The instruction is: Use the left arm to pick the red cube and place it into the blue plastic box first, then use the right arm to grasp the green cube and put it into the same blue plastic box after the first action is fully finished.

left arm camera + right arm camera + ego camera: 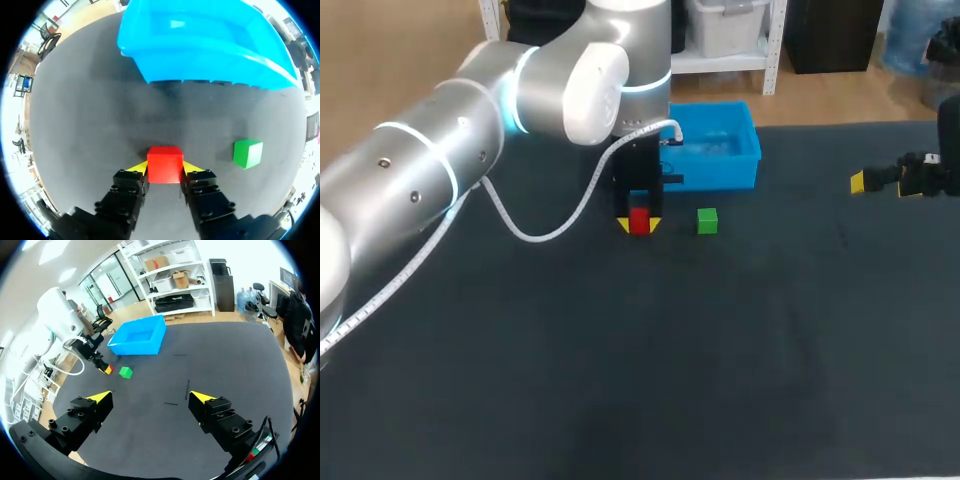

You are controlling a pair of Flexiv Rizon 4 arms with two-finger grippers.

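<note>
Bright, even light; soft shadows

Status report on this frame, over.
Left end effector shut on red cube. Right end effector open, empty. Green cube apart; blue plastic box ahead, unobstructed.

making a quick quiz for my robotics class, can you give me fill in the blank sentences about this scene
The red cube sits between the left gripper's two ___ fingertips.
The green cube lies on the table, ___ the blue plastic box.
The right gripper is open and holds ___.
Missing words: yellow; outside; nothing.
</note>
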